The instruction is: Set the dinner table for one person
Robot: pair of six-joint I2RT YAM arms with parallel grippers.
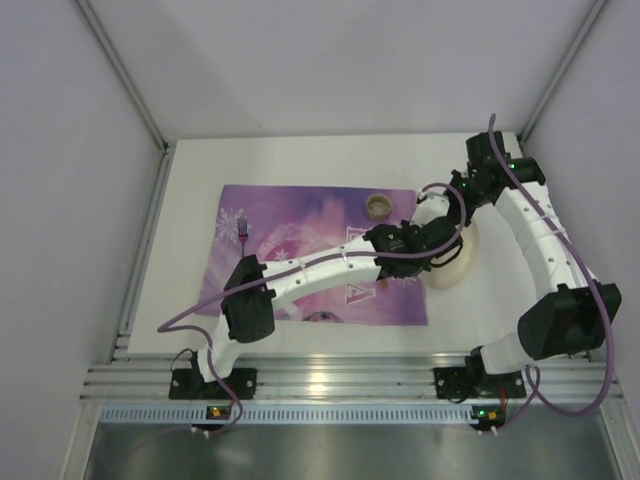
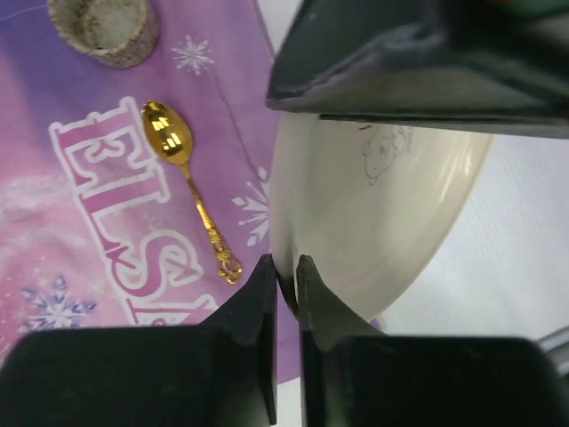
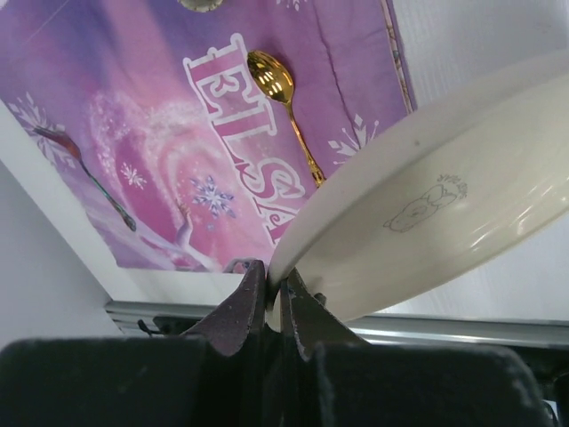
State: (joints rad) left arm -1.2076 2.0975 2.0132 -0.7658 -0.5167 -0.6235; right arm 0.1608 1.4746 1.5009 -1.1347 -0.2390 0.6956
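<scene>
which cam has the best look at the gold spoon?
Left wrist: the gold spoon lies whole and sharp on the placemat. Right wrist shows it smaller, handle end behind the plate. Top external: mostly hidden under the left arm.

- The plate (image 2: 382,205) has a cream surface, smooth and glossy like glazed ceramic; light reflects along its rim; a faint line drawing is printed on it
- The spoon (image 2: 197,200) looks like gold-coloured metal, polished like a mirror; its handle end is embossed
- The fork (image 3: 89,182) is thin and dark, with a weak metallic shine
- The placemat (image 2: 53,258) is a thin, smooth printed sheet with a slight sheen; whether it is plastic or paper I cannot tell
- The small pot (image 2: 102,27) is beige, rough and grainy, fully matt
- The dinner table (image 1: 190,180) is white and matt; its rails (image 1: 340,375) are bright ribbed aluminium
- The left gripper (image 2: 284,271) and the right gripper (image 3: 274,285) have black, matt fingers (image 2: 249,307), like plastic
- The arms (image 1: 330,268) have white, smooth, slightly glossy plastic shells
</scene>
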